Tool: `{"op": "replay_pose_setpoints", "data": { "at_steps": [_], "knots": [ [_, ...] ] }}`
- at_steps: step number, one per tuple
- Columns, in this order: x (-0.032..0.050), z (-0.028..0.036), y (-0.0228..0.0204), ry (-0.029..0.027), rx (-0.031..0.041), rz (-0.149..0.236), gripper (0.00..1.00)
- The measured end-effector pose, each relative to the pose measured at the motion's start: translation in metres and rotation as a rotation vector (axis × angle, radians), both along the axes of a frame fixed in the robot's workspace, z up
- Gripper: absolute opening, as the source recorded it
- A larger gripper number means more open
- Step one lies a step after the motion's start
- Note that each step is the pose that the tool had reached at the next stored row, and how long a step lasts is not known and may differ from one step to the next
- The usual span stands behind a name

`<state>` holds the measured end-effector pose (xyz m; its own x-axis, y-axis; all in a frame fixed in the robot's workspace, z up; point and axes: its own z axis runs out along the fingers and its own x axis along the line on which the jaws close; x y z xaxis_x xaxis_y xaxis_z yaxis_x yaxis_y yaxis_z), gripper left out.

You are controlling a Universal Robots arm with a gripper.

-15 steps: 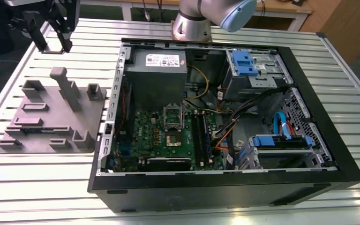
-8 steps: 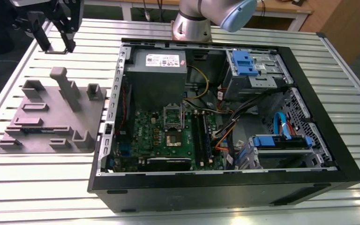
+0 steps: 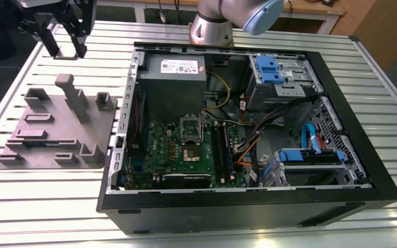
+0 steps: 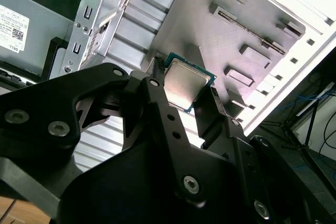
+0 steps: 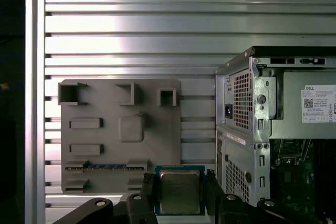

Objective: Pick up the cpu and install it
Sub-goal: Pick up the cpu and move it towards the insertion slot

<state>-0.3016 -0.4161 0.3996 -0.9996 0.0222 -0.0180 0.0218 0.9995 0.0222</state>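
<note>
My gripper (image 5: 180,190) is shut on the cpu (image 5: 180,192), a flat square chip with a shiny metal top and a thin green edge. In both wrist views the chip sits between the two black fingers. The second wrist view has the cpu (image 4: 187,84) in my gripper (image 4: 184,85) with the grey moulded tray (image 4: 220,40) behind it. In the exterior view my gripper (image 3: 65,50) hangs above the slatted table beyond the far end of the tray (image 3: 54,132), at the exterior view's left of the open computer case (image 3: 254,206). The motherboard's socket (image 3: 190,135) lies inside the case.
The grey power-supply box (image 3: 172,77) sits at the case's far end. Cables and blue drive brackets (image 3: 309,155) crowd the case on the exterior view's right. The tray (image 5: 105,150) has raised posts and slots. The slatted metal table (image 3: 47,206) spreads around both.
</note>
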Motion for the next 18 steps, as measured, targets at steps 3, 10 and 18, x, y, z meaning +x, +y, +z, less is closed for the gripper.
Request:
{"op": "replay_pose_setpoints", "data": {
  "at_steps": [3,10,18],
  "knots": [
    [0.0019,0.0000,0.0000,0.0001,-0.0001,0.000,0.47],
    [0.0050,0.0000,0.0000,0.0000,0.0000,0.000,0.47],
    [0.0059,0.0001,0.0000,0.0001,-0.0001,0.000,0.47]
  ]
}}
